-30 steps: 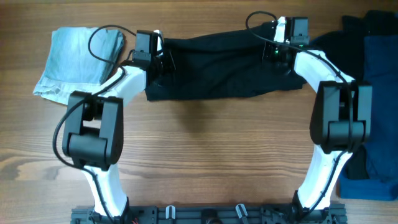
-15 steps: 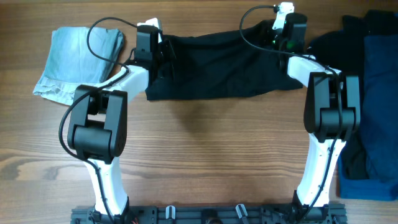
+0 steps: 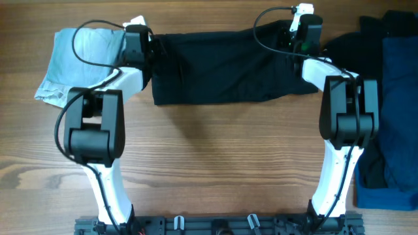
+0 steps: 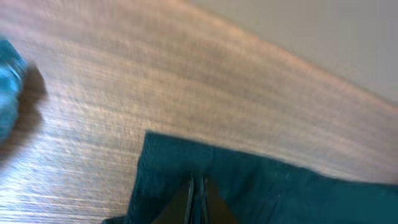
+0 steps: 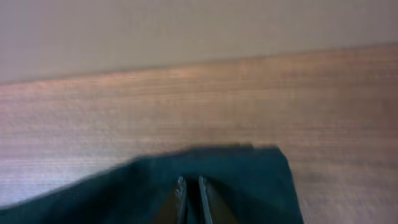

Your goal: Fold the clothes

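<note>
The black garment (image 3: 228, 68) of the clothes lies spread wide across the far middle of the wooden table. My left gripper (image 3: 157, 49) is shut on its far left corner, and my right gripper (image 3: 292, 38) is shut on its far right corner. In the left wrist view the closed fingers (image 4: 198, 190) sit on the dark cloth (image 4: 273, 186), just inside its corner. The right wrist view shows the fingertips (image 5: 191, 186) nearly together, with the cloth (image 5: 249, 180) bunched around them. The cloth's far edge runs almost straight between the two grippers.
A pale blue garment (image 3: 78, 62) lies at the far left, close beside the left wrist, and shows at the left wrist view's edge (image 4: 6, 93). A royal blue garment (image 3: 398, 98) and another black one (image 3: 349, 49) are piled at the right. The table's far edge (image 5: 199, 62) is near.
The left gripper has moved left and farther away, drawing the black garment's left side out. The right gripper shifted toward the far edge and is still moving. The cloth's far edge is straighter.
</note>
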